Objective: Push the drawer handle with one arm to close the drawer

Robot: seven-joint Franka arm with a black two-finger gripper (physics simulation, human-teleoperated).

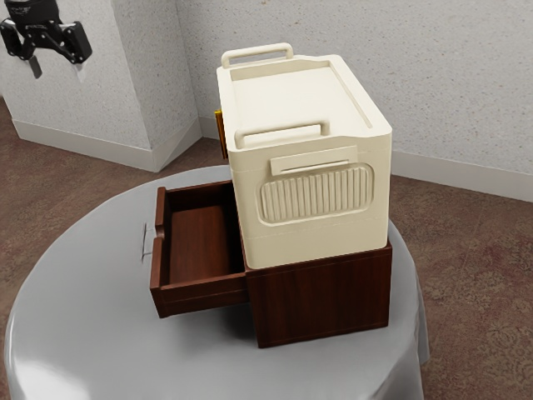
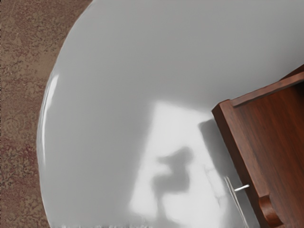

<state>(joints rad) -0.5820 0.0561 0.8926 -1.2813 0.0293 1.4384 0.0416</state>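
One open drawer, handle faint, arm cropped above parted claw

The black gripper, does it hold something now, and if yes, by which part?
Nothing is held: the gripper hangs open, away from the drawer handle, with nothing between its fingers.

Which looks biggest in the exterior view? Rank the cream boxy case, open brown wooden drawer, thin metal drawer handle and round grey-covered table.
1. Round grey-covered table
2. Cream boxy case
3. Open brown wooden drawer
4. Thin metal drawer handle
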